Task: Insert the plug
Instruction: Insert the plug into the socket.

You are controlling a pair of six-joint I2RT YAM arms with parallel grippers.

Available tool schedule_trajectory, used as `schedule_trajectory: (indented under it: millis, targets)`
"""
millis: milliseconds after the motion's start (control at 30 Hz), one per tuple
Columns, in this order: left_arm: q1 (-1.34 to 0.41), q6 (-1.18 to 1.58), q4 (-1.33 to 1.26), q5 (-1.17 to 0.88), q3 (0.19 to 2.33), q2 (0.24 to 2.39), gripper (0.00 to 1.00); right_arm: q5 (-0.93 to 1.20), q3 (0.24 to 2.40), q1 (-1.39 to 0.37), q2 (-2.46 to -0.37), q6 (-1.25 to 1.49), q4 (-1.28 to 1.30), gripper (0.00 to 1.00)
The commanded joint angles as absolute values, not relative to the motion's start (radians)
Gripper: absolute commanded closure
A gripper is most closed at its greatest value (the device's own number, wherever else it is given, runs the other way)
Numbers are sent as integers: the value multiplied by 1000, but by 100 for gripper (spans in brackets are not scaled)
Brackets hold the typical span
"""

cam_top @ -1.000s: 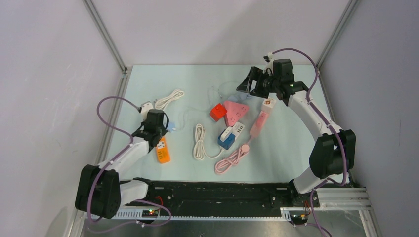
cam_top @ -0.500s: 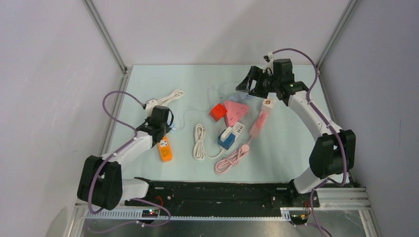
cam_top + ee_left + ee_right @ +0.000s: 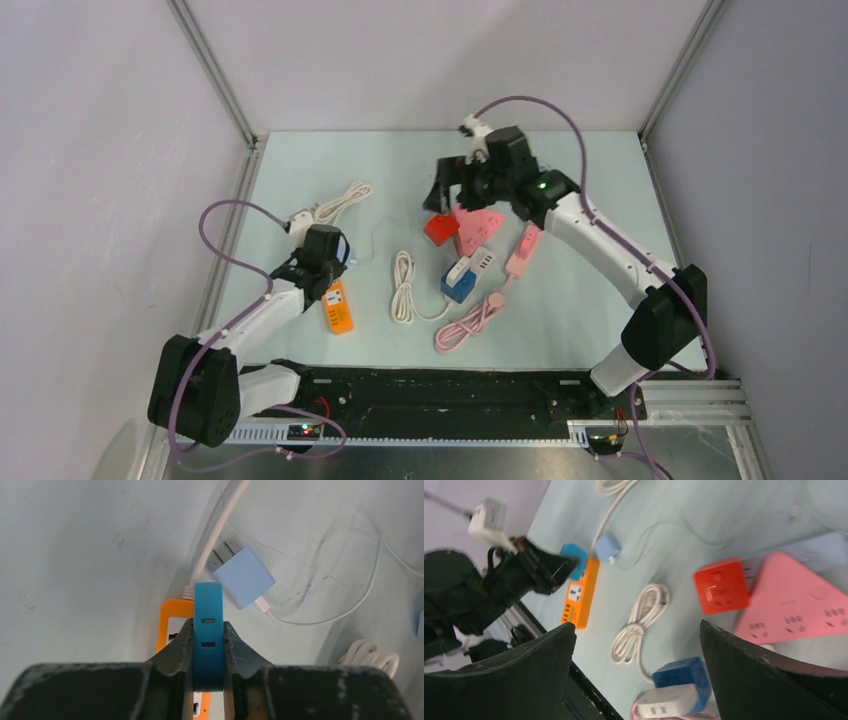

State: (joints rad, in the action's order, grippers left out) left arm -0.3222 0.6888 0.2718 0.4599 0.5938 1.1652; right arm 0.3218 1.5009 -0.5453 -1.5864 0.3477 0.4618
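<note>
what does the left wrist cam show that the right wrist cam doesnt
Only the left wrist view shows the two metal prongs of the pale blue charger, and the slots in the blue adapter clamped in the left pincer. Only the right wrist view shows the red cube socket, the pink power strip and the dark blue cube. Both show the orange power strip, the charger and the blue adapter.
</note>
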Motion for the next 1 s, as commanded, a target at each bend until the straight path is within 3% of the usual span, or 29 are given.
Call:
schedule_trajectory:
  millis: [0,133,367,533,967]
  targets:
    - [-335,694,330,440,560,1128,100,191,1540,-683,-1576,283,489,1]
    - [-333,655,329,432,551,1125,100,162,1476,-788,-1555,317,431,1]
    - [-285,512,296,331,565,1128,100,89,1289,-944,-1492,397,234,16]
    - [-242,482,276,247,555,1098,100,-78,1198,-1062,-1517,421,83,23]
    - [-237,470,281,216,527,995,100,-391,1132,-1326,-1739,346,-175,2]
